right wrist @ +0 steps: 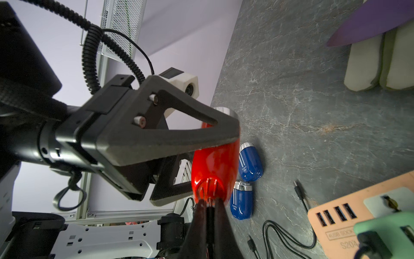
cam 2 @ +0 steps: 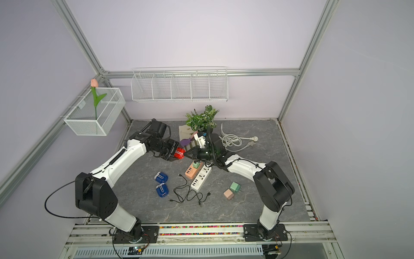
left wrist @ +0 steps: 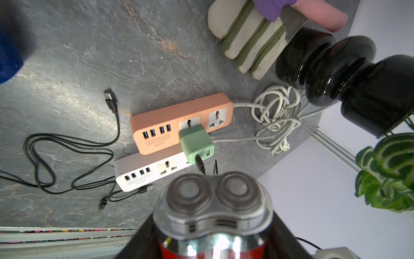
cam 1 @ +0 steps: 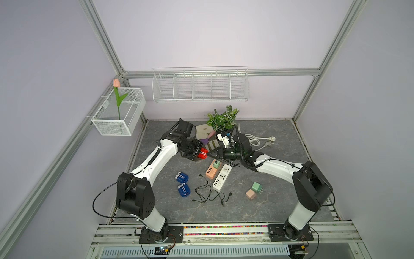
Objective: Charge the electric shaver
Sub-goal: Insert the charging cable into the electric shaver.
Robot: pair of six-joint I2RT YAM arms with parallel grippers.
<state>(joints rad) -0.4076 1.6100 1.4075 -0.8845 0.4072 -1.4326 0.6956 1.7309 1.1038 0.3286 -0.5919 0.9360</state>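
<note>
red shaver (left wrist: 212, 208) cut off at picture edge, blue shaver (left wrist: 7, 53) blurred

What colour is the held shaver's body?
Red; the electric shaver shows best in the right wrist view.

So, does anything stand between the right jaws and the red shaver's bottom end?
Nothing visible does: the right gripper, jaws shut, sits right at the base of the red shaver, which the left gripper holds.

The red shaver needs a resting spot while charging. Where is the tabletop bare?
Bare: the right side of the tabletop, from the white coiled cord and pink adapter to the wall; the front strip between the black cables and the rail. Crowded: mid-table around the orange power strip, white power strip, plant and blue shavers.
</note>
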